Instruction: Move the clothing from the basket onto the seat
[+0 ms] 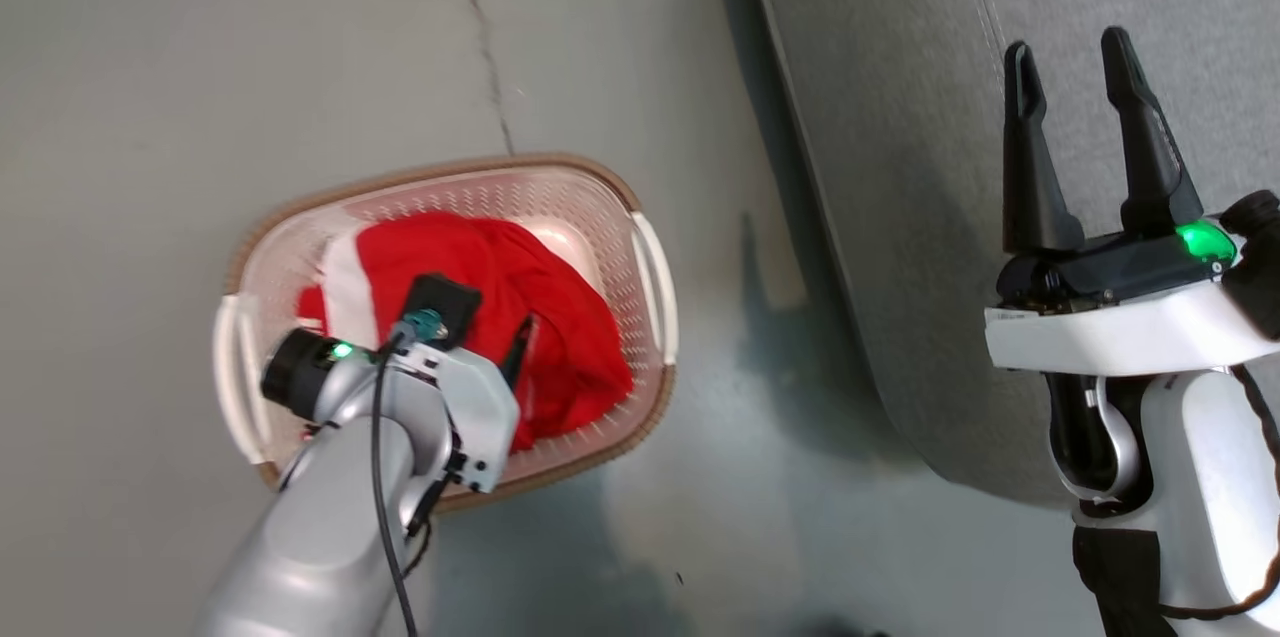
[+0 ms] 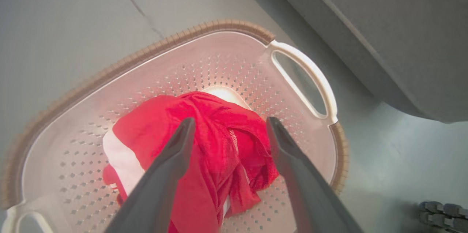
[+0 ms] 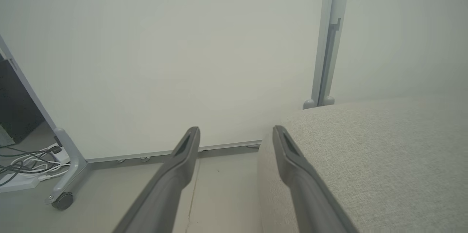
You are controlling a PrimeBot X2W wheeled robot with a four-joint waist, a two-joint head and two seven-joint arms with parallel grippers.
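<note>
Now the red clothing (image 2: 219, 152) lies in a soft heap inside the basket (image 1: 430, 172). It has a wide white stripe on one side. The heap covers most of the basket's bottom, and a bit of pale bottom shows past its far edge. The basket stands on the grey floor (image 1: 250, 67), with its brown rim all round and a white handle (image 2: 310, 75) at each short end. A thin crack (image 1: 485, 47) runs across the floor beyond the basket.

The left gripper (image 2: 230, 121) reaches down into the basket, right over the heap. Its two dark fingers are spread wide apart, with red cloth showing between them. It is pinching nothing. I cannot tell if the tips touch the cloth or hang just above it.

The big grey seat (image 1: 900, 167) is on the right side of the basket. They do not touch; a strip of floor lies between them.

The right gripper (image 1: 1067, 47) is held up over the seat, well apart from the basket. Its fingers are spread wide too and it holds nothing. A small green light (image 1: 1205, 239) glows on its base. From the right wrist, one finger points along the rounded corner of the seat and the other points over the floor. Past them stands a plain white panel (image 3: 164, 61) on a leg with a little black wheel (image 3: 62, 200), and some cables (image 3: 25, 160) lie on the floor beside it.
</note>
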